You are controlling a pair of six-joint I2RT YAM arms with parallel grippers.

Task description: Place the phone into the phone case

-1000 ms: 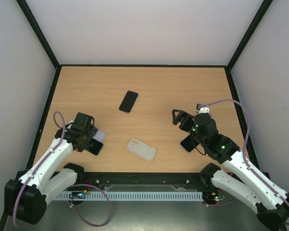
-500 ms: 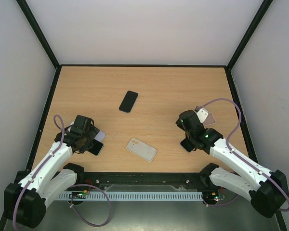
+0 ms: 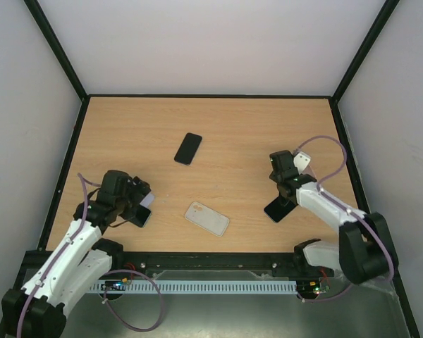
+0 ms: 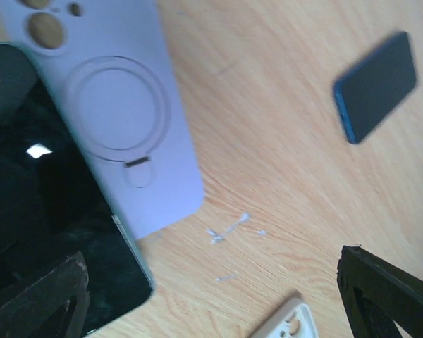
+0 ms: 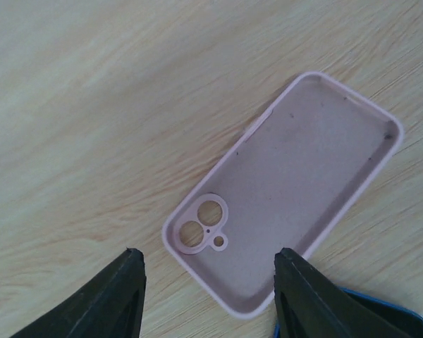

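Wooden table fills the top view. L arm comes in from near left, R arm from near right.

L gripper stands wide open and holds nothing. It hangs over a lilac case lying back-up, w/ a black phone screen-up against the case's edge.

R gripper is abt half open, nothing between its fingers. Below it a pink case lies hollow side up. The near-right phone lies just beside that case; touching or not, hard to say.

Mid-table lie a blue phone and, nearer the arms, a clear case, apart from each other. Tiny white scraps lie near the lilac case.
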